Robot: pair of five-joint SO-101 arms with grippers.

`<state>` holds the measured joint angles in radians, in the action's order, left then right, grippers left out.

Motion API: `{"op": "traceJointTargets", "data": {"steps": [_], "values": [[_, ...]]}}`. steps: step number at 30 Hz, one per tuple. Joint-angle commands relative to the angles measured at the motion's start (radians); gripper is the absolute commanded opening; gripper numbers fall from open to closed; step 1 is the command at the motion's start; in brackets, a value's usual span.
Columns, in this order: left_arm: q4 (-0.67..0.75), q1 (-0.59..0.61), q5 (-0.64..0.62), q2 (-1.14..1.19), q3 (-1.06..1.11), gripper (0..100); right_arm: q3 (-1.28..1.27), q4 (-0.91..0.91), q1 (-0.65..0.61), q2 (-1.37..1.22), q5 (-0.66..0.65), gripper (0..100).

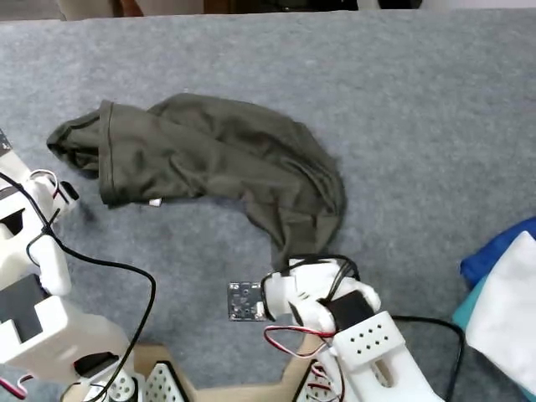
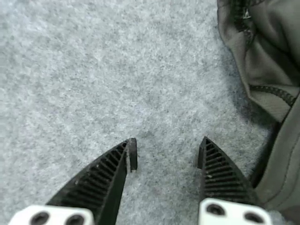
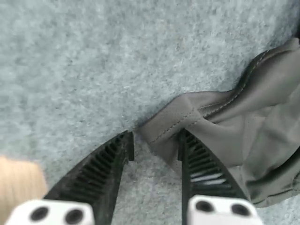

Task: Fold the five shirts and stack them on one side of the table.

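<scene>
My right end effector is hanging spread, jaws straddling a hem corner of the olive shirt; my left end effector is gaping over bare desk just beside it. The shirt is lying crumpled mid-desk. Farther off, blue and white cloth is sitting at the edge; I'm judging the folding barely begun

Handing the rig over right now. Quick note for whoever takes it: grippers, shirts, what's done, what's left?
Grippers: the left gripper is open over bare table beside the olive shirt. The right gripper is open, with a hem corner of that shirt between its fingers, not clamped.
Things: the olive shirt is crumpled mid-table. A pile of blue, teal and white cloth sits at the high view's right edge; I cannot tell if it is folded.
Done: no fold visible.
Left: fold the olive shirt and stack it.
</scene>
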<state>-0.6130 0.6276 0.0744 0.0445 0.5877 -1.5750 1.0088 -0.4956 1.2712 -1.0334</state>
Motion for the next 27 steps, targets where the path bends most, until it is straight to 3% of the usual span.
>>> {"op": "traceJointTargets", "data": {"steps": [1,27], "values": [[-0.009,-0.012,0.008,-0.005,-0.044,22,-0.002,0.023,-0.015,0.008,-0.008,17.4],[-0.009,-0.012,0.009,-0.008,-0.037,22,0.002,0.035,-0.013,0.002,-0.1,10.1]]}}
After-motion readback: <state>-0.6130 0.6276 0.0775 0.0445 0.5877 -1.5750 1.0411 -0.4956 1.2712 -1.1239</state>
